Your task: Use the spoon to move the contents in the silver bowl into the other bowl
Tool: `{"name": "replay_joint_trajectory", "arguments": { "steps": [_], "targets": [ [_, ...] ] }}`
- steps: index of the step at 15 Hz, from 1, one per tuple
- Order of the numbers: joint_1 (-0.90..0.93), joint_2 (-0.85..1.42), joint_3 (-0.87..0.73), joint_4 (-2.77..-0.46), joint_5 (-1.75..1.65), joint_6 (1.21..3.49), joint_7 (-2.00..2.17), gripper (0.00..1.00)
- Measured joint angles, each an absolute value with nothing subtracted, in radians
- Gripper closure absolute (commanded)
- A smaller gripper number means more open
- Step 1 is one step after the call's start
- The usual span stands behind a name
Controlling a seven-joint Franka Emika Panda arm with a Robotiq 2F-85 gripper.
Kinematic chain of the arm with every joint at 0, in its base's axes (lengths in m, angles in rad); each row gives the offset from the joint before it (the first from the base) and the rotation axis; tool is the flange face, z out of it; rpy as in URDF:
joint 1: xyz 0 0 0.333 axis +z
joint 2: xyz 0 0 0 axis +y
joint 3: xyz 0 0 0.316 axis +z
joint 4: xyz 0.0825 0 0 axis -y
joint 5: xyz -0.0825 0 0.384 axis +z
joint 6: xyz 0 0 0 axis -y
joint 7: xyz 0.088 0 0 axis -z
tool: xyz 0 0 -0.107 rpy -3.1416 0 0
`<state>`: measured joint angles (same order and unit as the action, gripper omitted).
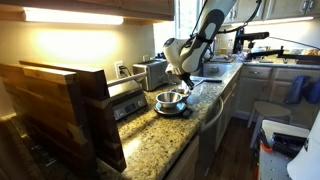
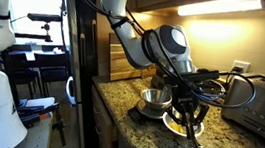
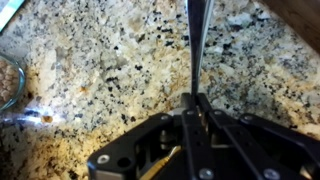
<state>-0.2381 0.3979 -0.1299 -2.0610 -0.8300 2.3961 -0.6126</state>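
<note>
The silver bowl (image 1: 170,98) stands on a dark base on the granite counter in front of the toaster and also shows in an exterior view (image 2: 153,99). A second, shallow pale bowl (image 2: 178,124) sits right beside it. In the wrist view another bowl's glassy rim (image 3: 7,85) shows at the left edge, with brownish contents inside. My gripper (image 2: 192,103) hangs just above the counter beside both bowls, and it also shows in an exterior view (image 1: 183,79). It is shut on the thin dark spoon handle (image 3: 197,45), which points away over bare granite. The spoon's scoop end is out of view.
A steel toaster (image 1: 150,72) stands against the wall behind the bowls, and it also shows in an exterior view (image 2: 261,105). Large wooden boards fill the near counter. The counter's edge (image 2: 108,112) drops off beside the bowls. A sink area (image 1: 215,70) lies further along.
</note>
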Motion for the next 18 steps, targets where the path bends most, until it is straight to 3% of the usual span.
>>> {"name": "replay_joint_trajectory", "arguments": {
  "steps": [18],
  "targets": [
    [-0.255,0.4,-0.137,-2.041,-0.773,2.396,-0.616,0.93]
  ]
}}
